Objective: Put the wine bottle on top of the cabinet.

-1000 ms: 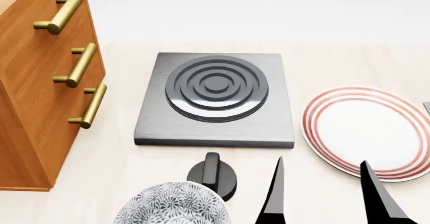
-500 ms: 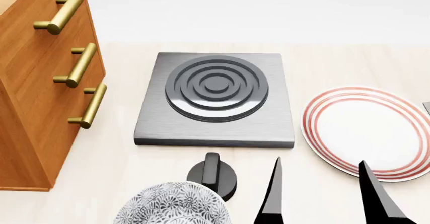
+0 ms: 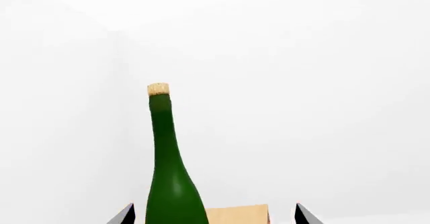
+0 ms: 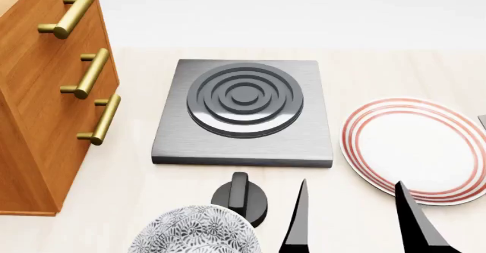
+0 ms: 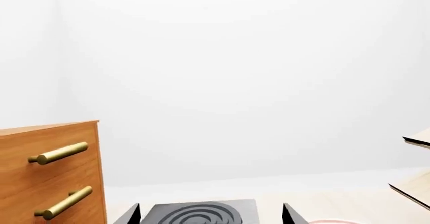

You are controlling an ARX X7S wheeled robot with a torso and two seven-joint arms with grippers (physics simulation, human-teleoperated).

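Observation:
The wine bottle (image 3: 171,173), dark green with a tan cork, stands upright in the left wrist view, just ahead of my left gripper (image 3: 215,218). That gripper is open, and the bottle is nearer one of its fingertips (image 3: 124,215) than the other. The bottle does not show in the head view. The cabinet (image 4: 38,111), orange-brown with brass bar handles, stands at the left and also shows in the right wrist view as the cabinet (image 5: 47,173). My right gripper (image 4: 350,182) is open and empty, low over the table in front of the stove.
A grey hotplate (image 4: 243,111) sits mid-table with its black knob (image 4: 240,196) in front. A patterned bowl (image 4: 196,230) is at the near edge and a red-ringed plate (image 4: 417,148) at the right. The cabinet stands behind the bottle.
My right gripper has shifted a little to the left in the head view. Nothing else in that view has moved.

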